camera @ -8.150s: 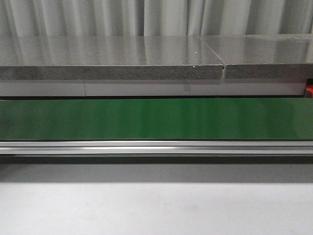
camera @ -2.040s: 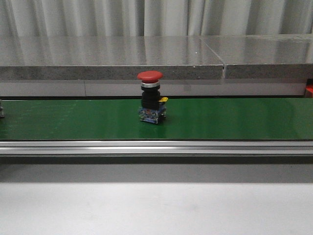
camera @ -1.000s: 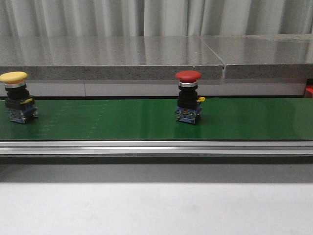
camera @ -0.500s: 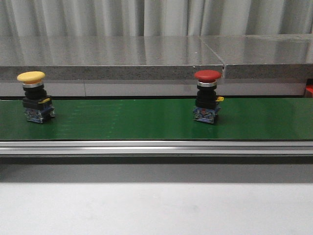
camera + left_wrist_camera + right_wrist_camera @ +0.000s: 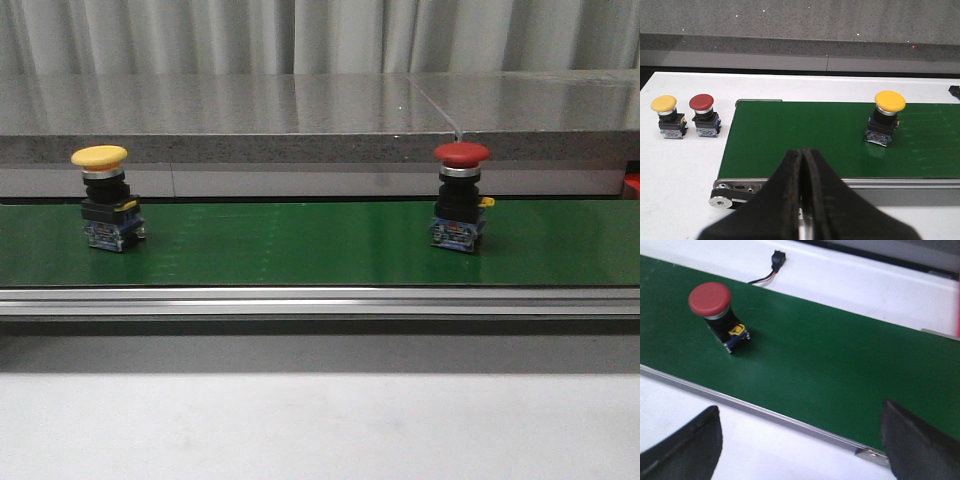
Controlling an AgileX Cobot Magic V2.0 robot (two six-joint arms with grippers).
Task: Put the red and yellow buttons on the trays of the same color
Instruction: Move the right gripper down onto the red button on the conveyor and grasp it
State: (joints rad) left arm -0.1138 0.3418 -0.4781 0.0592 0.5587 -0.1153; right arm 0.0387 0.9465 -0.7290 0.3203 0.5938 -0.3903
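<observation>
Beyond our wide-apart right gripper (image 5: 800,440), the rigid, top-heavy red button (image 5: 715,307): we'd pinch its black body; left gripper (image 5: 802,172) pressed together.

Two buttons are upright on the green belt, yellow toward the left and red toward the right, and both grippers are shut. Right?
Not quite. The yellow button and red button do stand upright on the green belt, and the left gripper is shut, but the right wrist view shows the right gripper open, fingers wide apart.
</observation>
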